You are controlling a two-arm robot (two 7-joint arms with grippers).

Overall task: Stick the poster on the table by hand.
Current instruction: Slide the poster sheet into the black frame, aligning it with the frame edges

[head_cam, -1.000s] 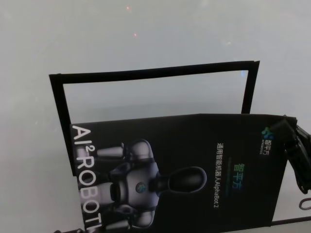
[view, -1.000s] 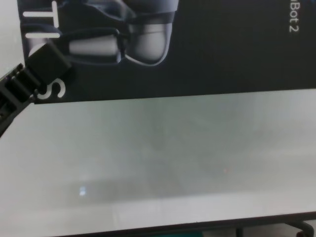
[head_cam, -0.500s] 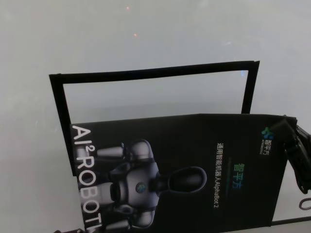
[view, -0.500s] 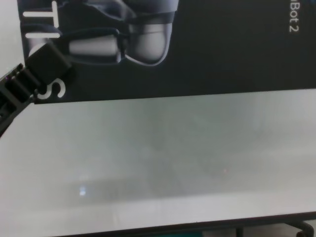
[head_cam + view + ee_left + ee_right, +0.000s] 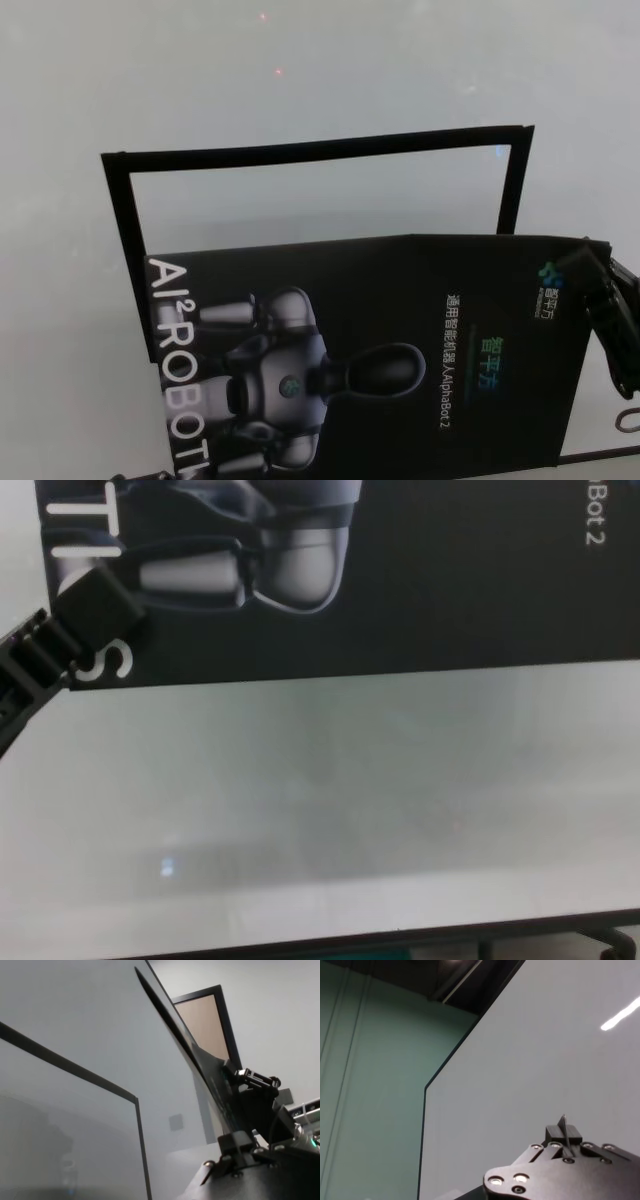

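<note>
The poster (image 5: 400, 340) is a black glossy sheet with a grey robot picture and white lettering, lying low over the table (image 5: 300, 60) in the head view. My right gripper (image 5: 597, 270) is shut on the poster's far right corner. In the right wrist view the sheet's thin edge stands between that gripper's (image 5: 564, 1136) fingers. In the chest view my left gripper (image 5: 95, 605) is shut on the poster's (image 5: 450, 580) near left corner, over the white letters. The left wrist view shows the poster (image 5: 200, 1060) edge-on, stretched toward the other arm.
Narrow black tape strips (image 5: 320, 148) form a rectangular outline on the table, partly covered by the poster. Bare tabletop (image 5: 320, 810) runs from the poster to the near dark edge (image 5: 400, 942). The table's side edge (image 5: 426, 1125) drops off to a green floor.
</note>
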